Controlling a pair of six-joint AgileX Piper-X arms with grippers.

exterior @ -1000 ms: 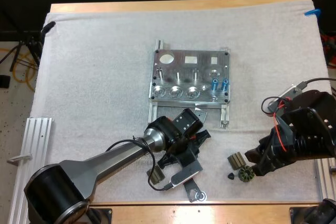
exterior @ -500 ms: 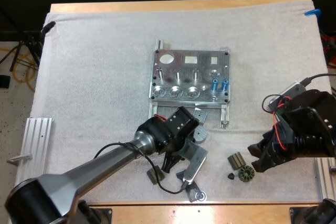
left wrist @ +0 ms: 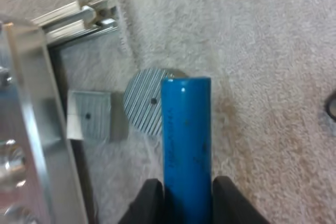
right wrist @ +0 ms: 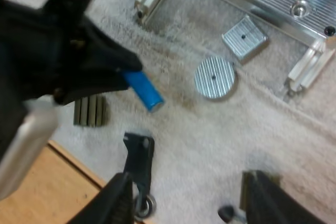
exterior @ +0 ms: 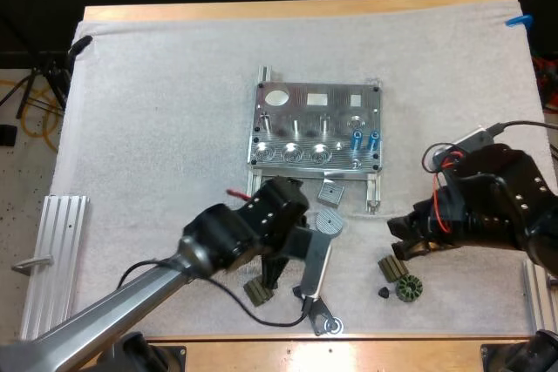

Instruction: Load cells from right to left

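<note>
Left wrist view: left gripper [left wrist: 185,195] jaws tight around blue cylinder [left wrist: 186,129]; right gripper [right wrist: 190,198] jaws apart.

The cell [left wrist: 186,145] is bright blue, the left claw [left wrist: 187,183] black, the disc [left wrist: 144,107], block [left wrist: 89,115] and fixture [exterior: 318,124] silver with fine ridges, the mat [exterior: 157,111] white, the desk [exterior: 261,10] pale wood.

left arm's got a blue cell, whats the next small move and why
Probably carry the blue cell in the left gripper toward the middle of the table, to hand it to the right gripper. The fingers clamp the cell over the mat by the round disc, and the rightmost seats are already filled.
</note>
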